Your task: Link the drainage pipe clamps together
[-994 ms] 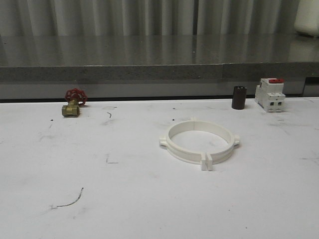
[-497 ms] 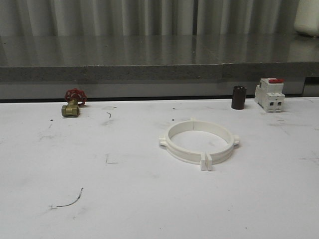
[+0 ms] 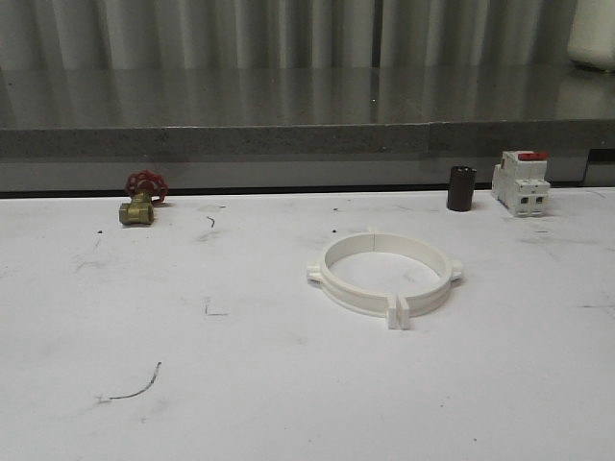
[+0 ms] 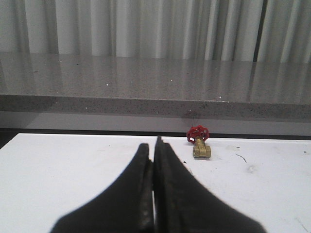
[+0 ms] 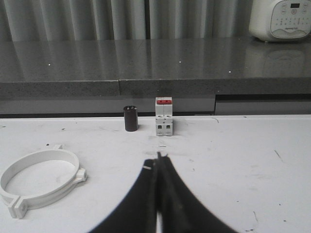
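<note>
The two white drainage pipe clamps (image 3: 384, 273) lie flat on the table, right of centre, standing together as one closed ring with paired tabs meeting at the front and back. The same ring (image 5: 40, 179) lies well to the side of my right gripper (image 5: 158, 160), which is shut with nothing between its fingers. My left gripper (image 4: 155, 145) is also shut and empty, hovering over bare table, with a brass valve beyond it.
A brass valve with a red handwheel (image 3: 140, 200) sits at the back left. A dark cylinder (image 3: 460, 188) and a white breaker with a red top (image 3: 520, 182) stand at the back right. A grey stone ledge (image 3: 307, 139) runs behind the table.
</note>
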